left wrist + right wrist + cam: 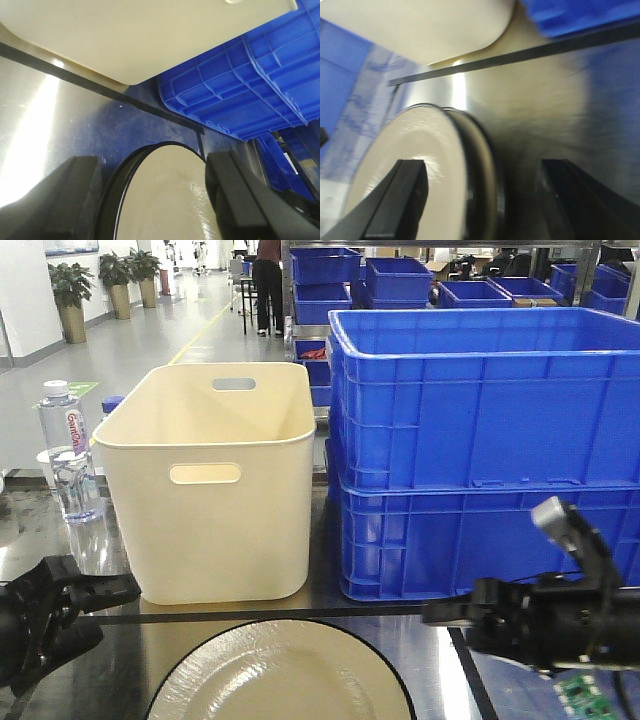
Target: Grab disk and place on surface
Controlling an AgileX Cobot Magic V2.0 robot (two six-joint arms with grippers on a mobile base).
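Cream disk [280,675] with black rim lies flat on the glossy bench [440,660], inside the taped rectangle, before the cream bin [210,480]. Left gripper [155,200] and right gripper [480,200]: jaws apart, held above the bench.

The only lettering to be made out is on the water bottle [68,455] standing near the left edge of the glossy tabletop [330,625], just left of the cream tub [210,490]. Its label [74,430] carries red script running up the side on white, too small to read with certainty. A poster at the top left corner of the front view is cut off and shows no legible words. The blue crates [480,450] bear no readable marking, and neither wrist view shows any text.
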